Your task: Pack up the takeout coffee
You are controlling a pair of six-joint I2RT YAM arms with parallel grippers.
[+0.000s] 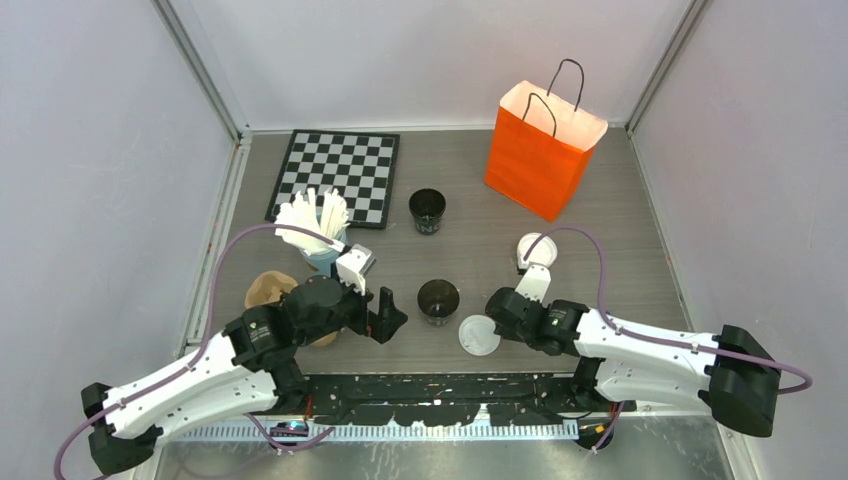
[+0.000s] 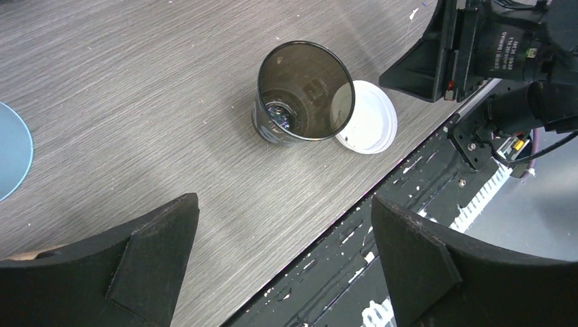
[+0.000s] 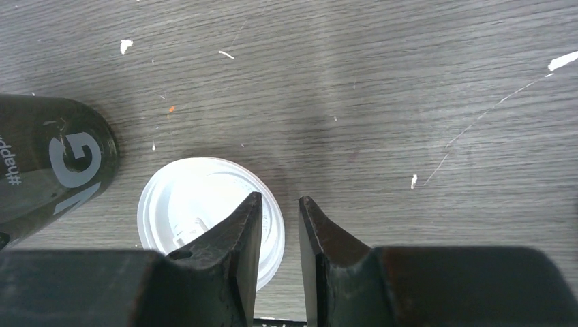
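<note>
At the near edge of the grey wood-grain tabletop (image 1: 470, 225), a small dark plastic cup (image 2: 303, 92) with pale print stands upright and uncapped. A round white plastic lid (image 2: 368, 122) lies flat just beside it on the side of the right arm, and from the left wrist view its rim shows behind the cup's mouth.

The left tool (image 2: 285, 204) hangs near the cup with its fingers spread wide and nothing between them. The right tool (image 3: 280, 199) hovers over the lid's edge. Its fingers stand a narrow gap apart, clamping nothing, and one finger (image 3: 238, 245) covers part of the lid.

Farther back stands a second dark plastic cup (image 1: 427, 210), also open. To the right is a second white lid (image 1: 535, 250), perhaps capping a cup; the top view is too small to tell.

An orange paper bag (image 1: 543, 150) with dark handles stands open at the far right. A black-and-white chequered board (image 1: 335, 175) lies at the far left, and a light-blue cup stuffed with white sticks (image 1: 320, 225) stands at its near edge.
</note>
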